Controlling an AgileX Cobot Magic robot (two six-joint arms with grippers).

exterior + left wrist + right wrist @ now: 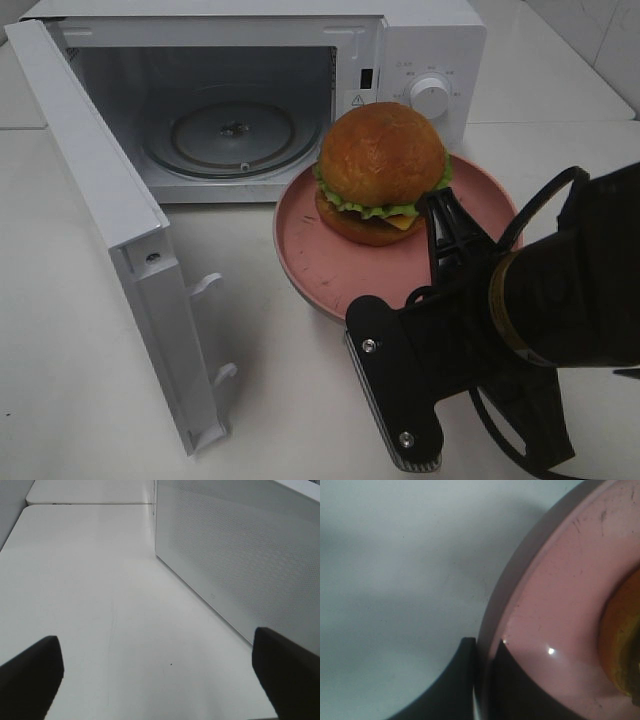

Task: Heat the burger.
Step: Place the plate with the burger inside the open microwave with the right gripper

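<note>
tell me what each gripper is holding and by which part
The right gripper pinches the pink plate by its rim, one finger inside and one outside; the burger sits on that plate. The left gripper is open, holding nothing.

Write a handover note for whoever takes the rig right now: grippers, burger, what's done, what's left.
Left gripper: open, empty, over the table.
Right gripper: shut on the plate rim.
Burger: on the plate, held above the table in front of the microwave.
Done: door open, turntable bare, plate gripped.
Left: probably move plate and burger onto the turntable, release, close the door, start heating.
</note>
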